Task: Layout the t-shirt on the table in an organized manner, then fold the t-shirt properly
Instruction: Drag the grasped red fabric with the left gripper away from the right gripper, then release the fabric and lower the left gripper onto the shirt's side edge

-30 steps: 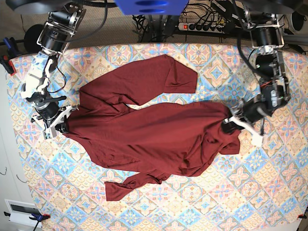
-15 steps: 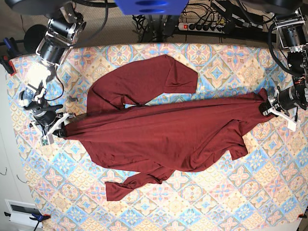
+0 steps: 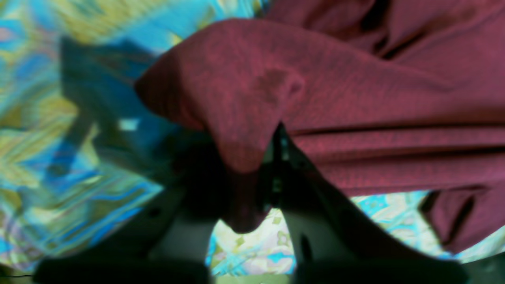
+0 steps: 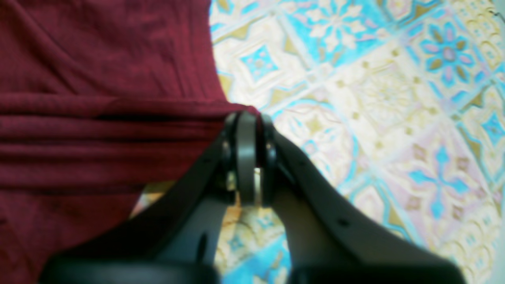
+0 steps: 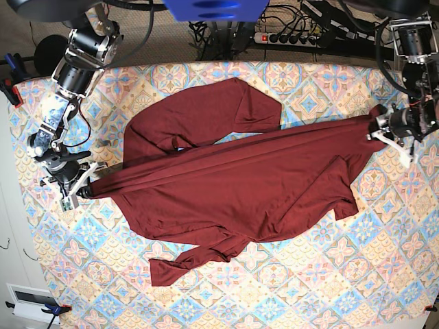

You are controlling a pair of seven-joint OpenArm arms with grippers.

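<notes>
Maroon knit t-shirt (image 5: 233,185) pulled tauter, far edge carried further out since earlier.
Layout step: left gripper (image 5: 381,128) and right gripper (image 5: 77,190) clamped on opposite edges over pastel tiled table (image 5: 384,274); lowering flat needed next.

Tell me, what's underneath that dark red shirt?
Under the t-shirt lies the table, its pastel tile-patterned cloth showing all around. Whether anything else sits beneath the fabric cannot be seen. One sleeve sticks out onto the table.
</notes>
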